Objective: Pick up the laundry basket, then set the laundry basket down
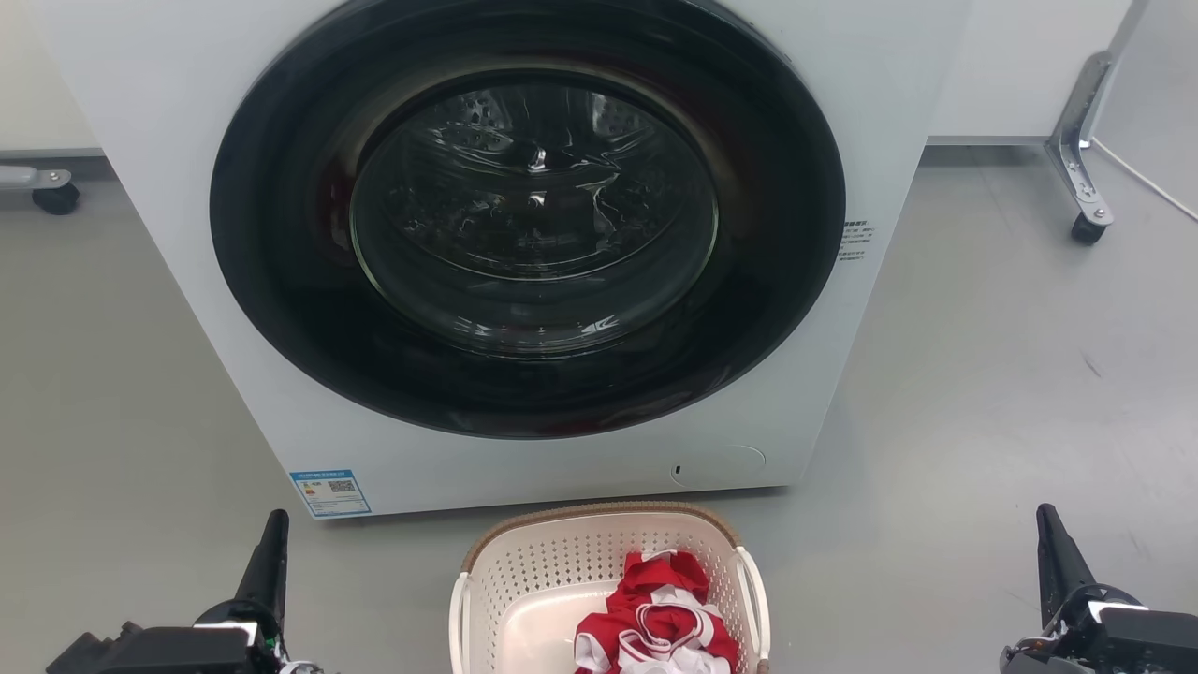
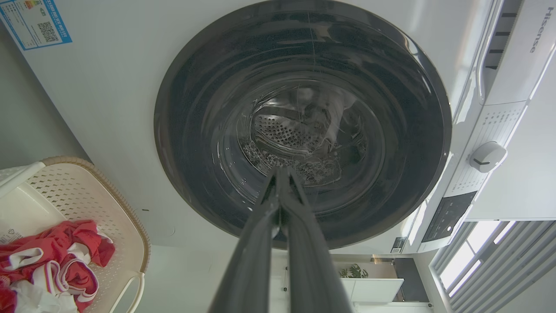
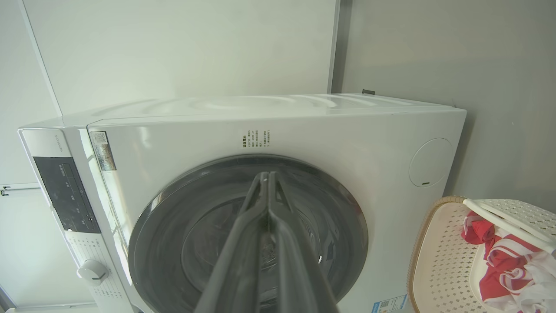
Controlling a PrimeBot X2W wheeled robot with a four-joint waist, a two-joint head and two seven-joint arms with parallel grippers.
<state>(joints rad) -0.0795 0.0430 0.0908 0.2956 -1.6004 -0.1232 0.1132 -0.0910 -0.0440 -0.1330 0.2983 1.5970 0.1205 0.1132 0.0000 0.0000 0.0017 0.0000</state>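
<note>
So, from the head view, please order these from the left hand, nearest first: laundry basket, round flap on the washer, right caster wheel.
1. laundry basket, on the floor right of the left hand.
2. round flap, low on the washer front.
3. caster wheel, far back on the right.

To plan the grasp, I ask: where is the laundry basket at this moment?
In the head view the laundry basket sits at bottom centre, in front of the washer, between the left gripper and the right gripper.
</note>
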